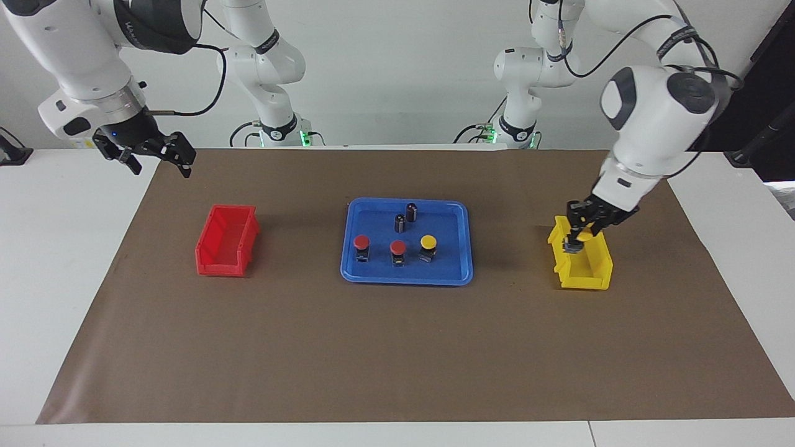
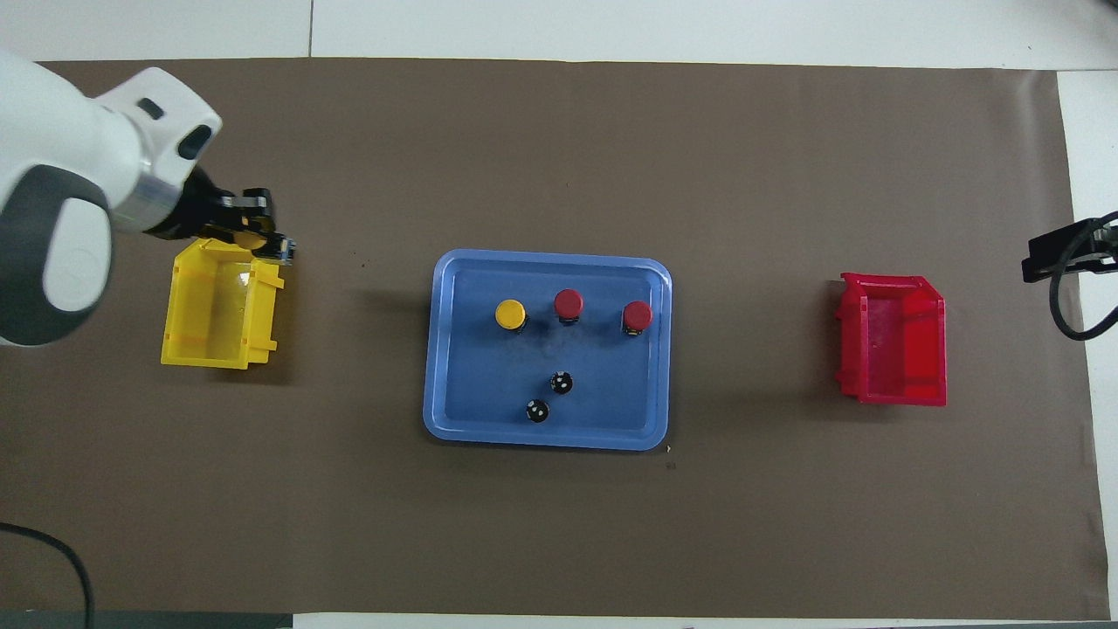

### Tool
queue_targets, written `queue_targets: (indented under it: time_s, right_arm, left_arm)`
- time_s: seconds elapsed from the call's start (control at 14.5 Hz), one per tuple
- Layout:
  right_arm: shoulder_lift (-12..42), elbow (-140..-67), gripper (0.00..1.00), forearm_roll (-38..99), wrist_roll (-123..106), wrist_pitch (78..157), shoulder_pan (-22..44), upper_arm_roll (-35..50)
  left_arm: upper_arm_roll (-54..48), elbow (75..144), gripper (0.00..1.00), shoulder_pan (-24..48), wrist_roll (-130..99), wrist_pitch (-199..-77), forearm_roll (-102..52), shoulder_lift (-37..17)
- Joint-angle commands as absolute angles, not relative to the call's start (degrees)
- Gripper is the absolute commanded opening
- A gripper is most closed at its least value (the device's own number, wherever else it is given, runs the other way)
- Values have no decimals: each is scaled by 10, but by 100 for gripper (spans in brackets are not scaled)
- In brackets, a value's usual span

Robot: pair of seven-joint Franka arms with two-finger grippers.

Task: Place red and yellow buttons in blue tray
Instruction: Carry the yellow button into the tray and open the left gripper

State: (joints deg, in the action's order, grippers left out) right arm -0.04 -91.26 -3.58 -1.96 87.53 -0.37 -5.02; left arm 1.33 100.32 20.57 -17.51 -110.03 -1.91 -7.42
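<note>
The left end effector [image 1: 576, 238] is clamped on a yellow button [image 1: 581, 235], held in the air over the yellow bin [image 1: 584, 273], above the bin's end farther from the robots. The bin sits directly below it on the brown mat [image 1: 397, 347], at the left arm's end of the worktop [image 1: 733, 310].

From that end effector toward the middle of the worktop runs a bare strip of mat, then the low rim of the blue tray [image 1: 354, 267]. In the tray stand a second yellow button [image 1: 428, 243], two red buttons [image 1: 361, 244] [image 1: 398, 249], and two dark cylinders [image 1: 411, 211] [image 1: 400, 223] nearer the robots. The tray corner closest to the left end effector is bare blue floor.

The red bin [image 1: 227, 241] lies well apart, toward the right arm's end. The right end effector [image 1: 155, 158] waits spread wide above the mat's edge near that bin.
</note>
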Motion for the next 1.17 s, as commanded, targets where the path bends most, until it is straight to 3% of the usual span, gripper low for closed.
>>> queue_targets:
  time_s: [0.0, 0.34, 1.1]
  right_arm:
    - [-4, -914, 100, -37, -30, 867, -6, -47]
    - [-4, -914, 100, -37, -30, 866, -6, -47]
    - [-6, -917, 100, -37, -30, 866, -6, -47]
  left_arm:
    - [21, 1070, 1, 268, -212, -1161, -51, -69]
    - [21, 1132, 1, 327, -250, -1254, -71, -73]
    - [21, 1170, 1, 343, -255, -1314, -71, -83]
